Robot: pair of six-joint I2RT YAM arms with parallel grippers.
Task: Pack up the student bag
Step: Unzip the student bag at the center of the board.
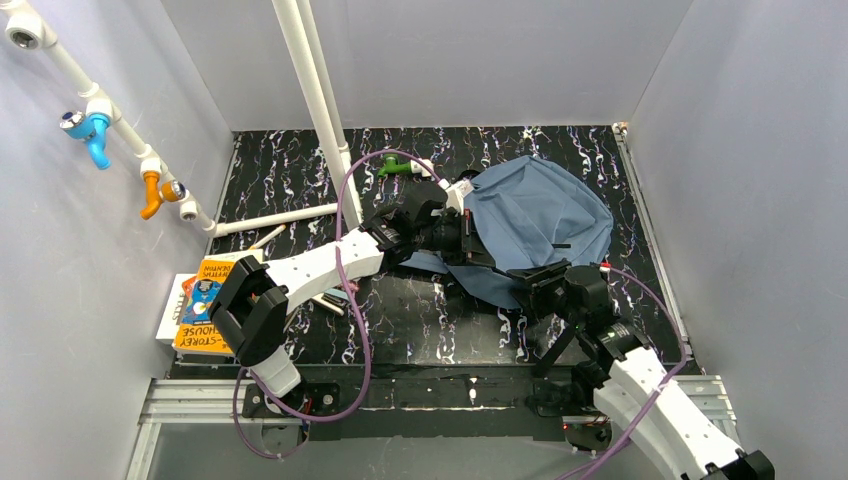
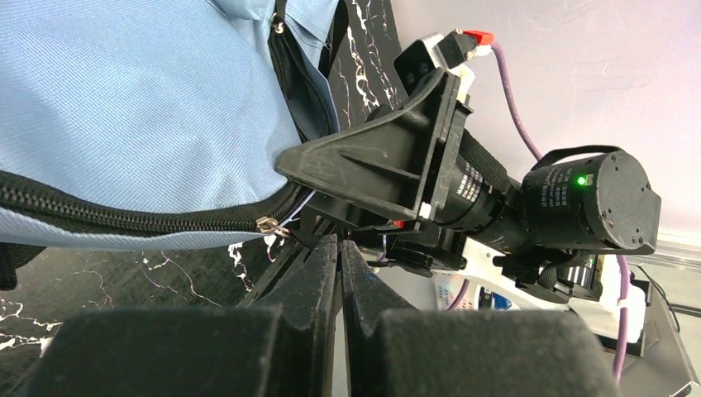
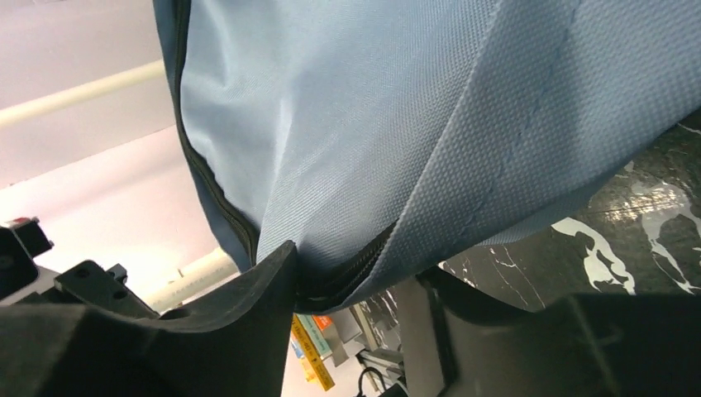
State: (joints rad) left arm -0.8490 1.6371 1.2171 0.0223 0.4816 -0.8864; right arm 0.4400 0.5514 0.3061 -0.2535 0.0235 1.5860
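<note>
You're at the opening step, by my reading: the bag [image 1: 545, 215] lies flat on the right rear part of the desk [image 1: 420, 320], and the stretch of zip [image 2: 124, 217] that shows in the left wrist view is done up. The books [image 1: 205, 295] wait well apart at the left edge, so nothing is packed yet.

Your right pincer [image 3: 355, 265] stands part-open astride the bag's near edge. A fold of fabric with the zip in it sits between the jaws, and one finger touches the cloth. I see no firm bite.

Your left pincer [image 2: 339, 252] is at the bag's left edge, jaws pressed tight together. Nothing shows between them. The zip pull [image 2: 269, 225] lies just beside the tips, with a thin cord running off it. Whether the jaws have caught that cord, I cannot tell.

What comes next, I judge:
- The right side needs a sure pinch on the fold to brace the bag.
- The left side needs the pull or its cord in hand, then a draw along the zip line.
- Soft cloth will bunch and follow the pull if the brace is weak.

The bag itself is slate-blue woven cloth, limp and creased, slumped low, with black zip tape and black strapping at its left edge.
</note>
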